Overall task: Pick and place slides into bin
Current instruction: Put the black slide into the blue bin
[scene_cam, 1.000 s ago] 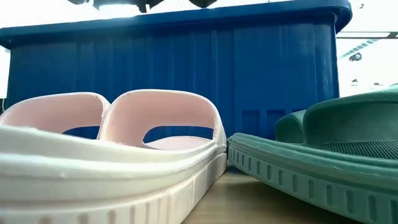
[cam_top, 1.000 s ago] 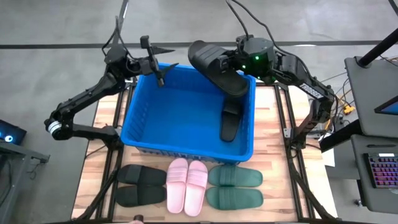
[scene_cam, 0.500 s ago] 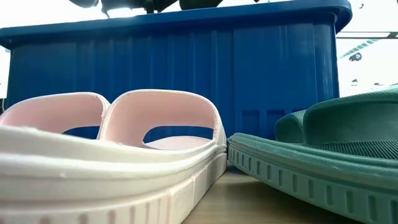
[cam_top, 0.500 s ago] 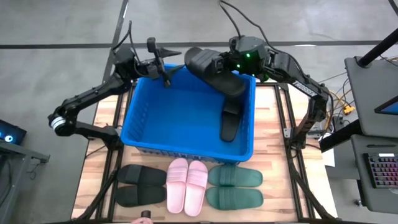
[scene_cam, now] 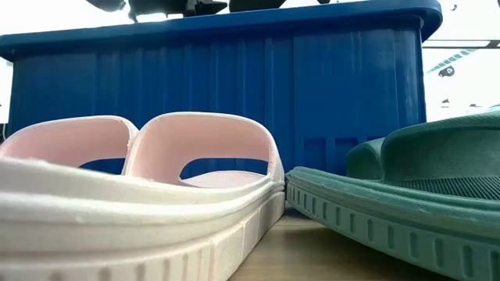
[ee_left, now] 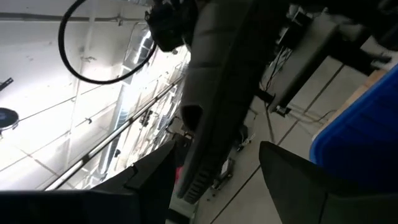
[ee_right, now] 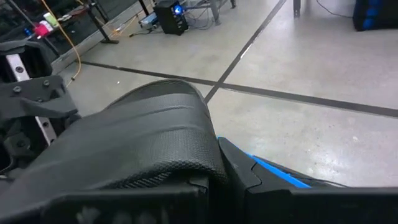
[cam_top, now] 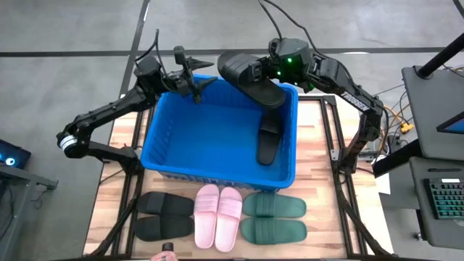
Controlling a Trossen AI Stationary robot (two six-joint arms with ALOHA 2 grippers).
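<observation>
The large blue ribbed plastic crate (cam_top: 220, 134) sits mid-desk (cam_top: 319, 210) with one black rubber slide (cam_top: 270, 142) inside at its right wall. Before it lie, left to right, a black pair (cam_top: 164, 216), a light pink pair (cam_top: 219, 215) and a dark green pair (cam_top: 274, 219). Another black slide (cam_top: 250, 77) hangs over the crate's far right corner.

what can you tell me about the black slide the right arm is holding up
The held black slide is a dark, matte, rubbery-looking sandal with a wide strap and a finely textured surface. The right gripper is shut on it, holding it in the air, tilted, above the far rim of the blue bin. It touches nothing but that gripper. Another black slide already lies inside the bin. The left gripper, open and empty, hovers just beside the held sandal over the same far rim.
</observation>
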